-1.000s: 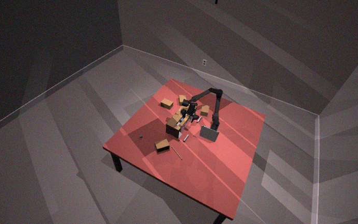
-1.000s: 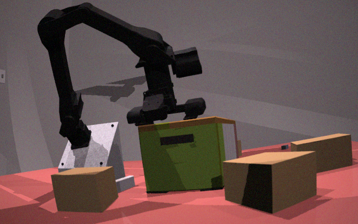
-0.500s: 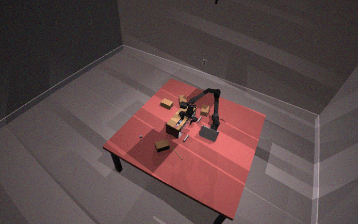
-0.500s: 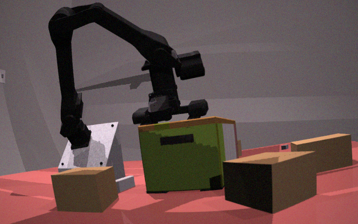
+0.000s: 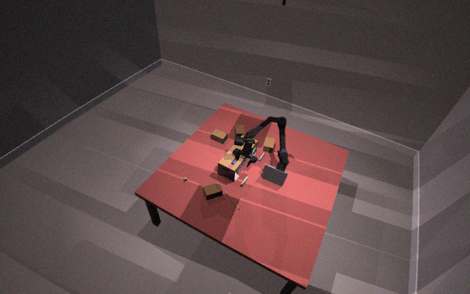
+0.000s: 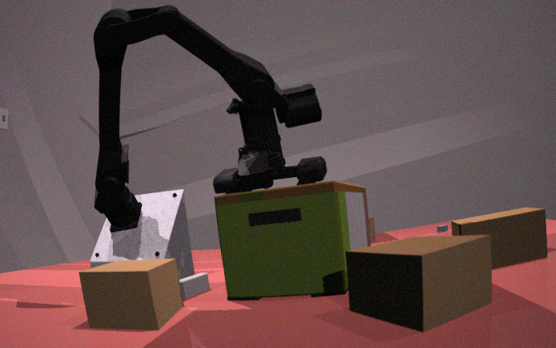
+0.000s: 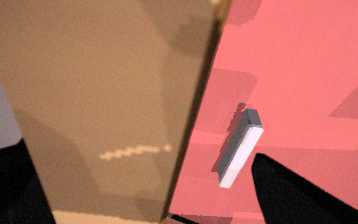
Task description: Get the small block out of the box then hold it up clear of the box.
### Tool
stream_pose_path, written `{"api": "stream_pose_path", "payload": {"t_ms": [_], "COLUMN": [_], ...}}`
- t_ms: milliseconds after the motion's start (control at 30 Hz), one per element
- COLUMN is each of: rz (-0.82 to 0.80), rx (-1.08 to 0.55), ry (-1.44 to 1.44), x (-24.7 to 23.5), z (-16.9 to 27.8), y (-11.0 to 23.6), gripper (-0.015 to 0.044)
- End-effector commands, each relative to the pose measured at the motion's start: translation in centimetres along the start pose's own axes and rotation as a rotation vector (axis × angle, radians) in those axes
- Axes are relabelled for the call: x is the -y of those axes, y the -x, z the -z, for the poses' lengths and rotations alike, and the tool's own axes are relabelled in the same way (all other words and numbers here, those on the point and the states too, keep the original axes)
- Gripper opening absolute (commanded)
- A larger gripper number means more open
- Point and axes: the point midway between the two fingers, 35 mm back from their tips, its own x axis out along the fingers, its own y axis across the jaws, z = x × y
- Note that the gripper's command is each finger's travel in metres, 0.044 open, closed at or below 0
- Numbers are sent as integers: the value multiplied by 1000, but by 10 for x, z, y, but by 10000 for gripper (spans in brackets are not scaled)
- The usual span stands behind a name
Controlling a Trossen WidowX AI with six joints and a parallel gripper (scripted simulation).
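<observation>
The box (image 5: 229, 166) (image 6: 280, 246) stands mid-table; it has a tan top (image 7: 105, 90), a green back wall with a dark slot, and a clear panel on its right side in the exterior view. My gripper (image 5: 245, 151) (image 6: 269, 176) (image 7: 175, 147) is open and empty. It hangs just above the box's top, fingers spread across the top. One finger reaches down past the top's far edge and the other is over the red table (image 5: 284, 219) beside the box. The small block on the shelf shows as a small blue spot by the gripper in the top view.
A grey-white bar (image 7: 240, 150) (image 5: 261, 156) lies on the table beside the box, and another bar lies near its end. Brown cartons (image 5: 219, 135) (image 5: 269, 143) (image 5: 212, 190) (image 6: 418, 278) (image 6: 131, 291) stand around. The grey arm mount (image 5: 274, 174) (image 6: 159, 224) is close by. A thin stick (image 5: 231, 200) lies toward the front.
</observation>
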Motion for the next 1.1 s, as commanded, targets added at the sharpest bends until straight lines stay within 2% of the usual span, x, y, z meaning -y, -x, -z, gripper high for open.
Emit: {"api": "stream_pose_path", "payload": {"t_ms": [0,800,900,1067], "rz": [-5,-6,-4,0], "rx": [-7,-9,-9,-5], "ry": [-2,-2,-1,2], "x": [-1,-2,-2,0], "z": [11,50,56,69], "y": [-2,-16,-1,44], "gripper": [400,400,400,400]}}
